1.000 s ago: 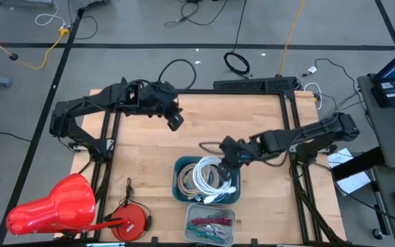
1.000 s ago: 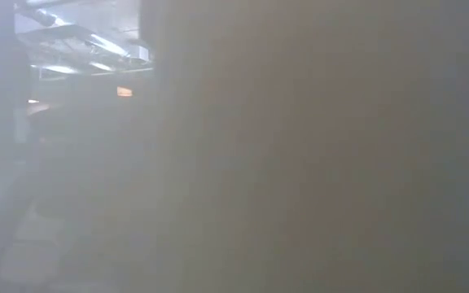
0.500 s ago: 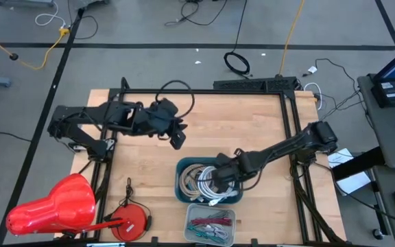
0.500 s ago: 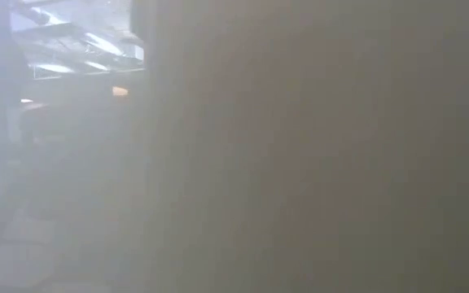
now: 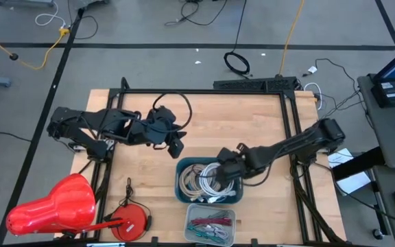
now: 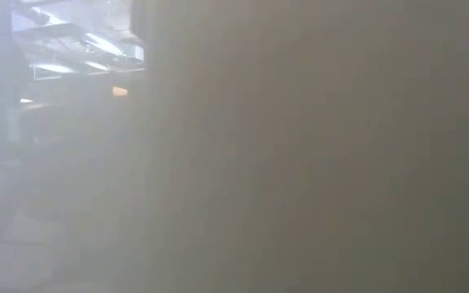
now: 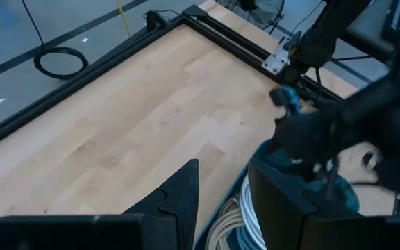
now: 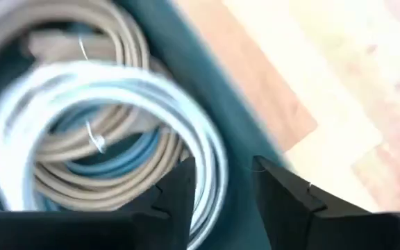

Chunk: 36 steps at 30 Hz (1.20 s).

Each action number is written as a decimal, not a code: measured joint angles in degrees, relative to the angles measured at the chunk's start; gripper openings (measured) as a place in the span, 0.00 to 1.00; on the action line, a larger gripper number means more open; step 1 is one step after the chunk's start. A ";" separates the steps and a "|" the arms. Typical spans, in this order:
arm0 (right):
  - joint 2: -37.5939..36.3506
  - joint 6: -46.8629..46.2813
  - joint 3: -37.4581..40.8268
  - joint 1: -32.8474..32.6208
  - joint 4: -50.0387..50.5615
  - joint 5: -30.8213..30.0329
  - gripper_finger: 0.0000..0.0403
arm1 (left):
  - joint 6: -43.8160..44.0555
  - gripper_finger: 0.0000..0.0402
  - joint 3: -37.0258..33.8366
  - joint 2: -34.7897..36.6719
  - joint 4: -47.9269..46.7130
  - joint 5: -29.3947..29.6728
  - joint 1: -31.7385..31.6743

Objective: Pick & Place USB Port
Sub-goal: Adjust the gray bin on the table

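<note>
Since a second ago our right gripper (image 5: 219, 173), fingers parted and empty, has dropped over the teal bin (image 5: 182, 193); its coiled cables (image 8: 117, 118) could snag together.

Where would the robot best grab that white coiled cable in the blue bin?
Probably on the coil's raised outer loop, coming straight down. The white coiled cable lies flat in the blue bin atop tan coils, so only the top is free. The right gripper hovers open beside its edge, by the bin wall.
</note>
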State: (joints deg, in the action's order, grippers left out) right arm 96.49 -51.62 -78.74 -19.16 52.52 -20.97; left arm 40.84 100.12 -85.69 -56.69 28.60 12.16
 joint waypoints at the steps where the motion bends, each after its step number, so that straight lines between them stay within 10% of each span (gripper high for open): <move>1: -1.20 0.00 0.00 0.06 -0.15 -0.40 0.34 | 0.00 0.31 0.00 0.00 0.00 0.00 0.00; 10: -10.49 -0.47 0.00 -0.11 -3.95 -5.55 0.30 | -2.48 0.31 0.06 -0.37 -0.63 1.84 0.20; 19: -10.24 -4.51 -0.04 0.09 0.82 -3.08 0.03 | -1.11 0.17 -5.97 -1.51 -3.66 -3.36 -3.13; 24: -10.16 -9.33 0.02 -5.12 3.42 -2.76 0.01 | 1.30 0.02 -14.25 -1.31 -3.52 -4.87 -1.71; 36: -10.17 -25.24 -0.02 -23.58 -2.99 2.71 0.00 | 7.78 0.01 -19.85 -1.30 -3.02 -9.98 3.46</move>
State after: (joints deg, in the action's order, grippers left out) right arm 86.32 -76.85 -78.76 -42.74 49.53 -18.26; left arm 48.62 80.27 -86.99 -59.70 18.62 15.62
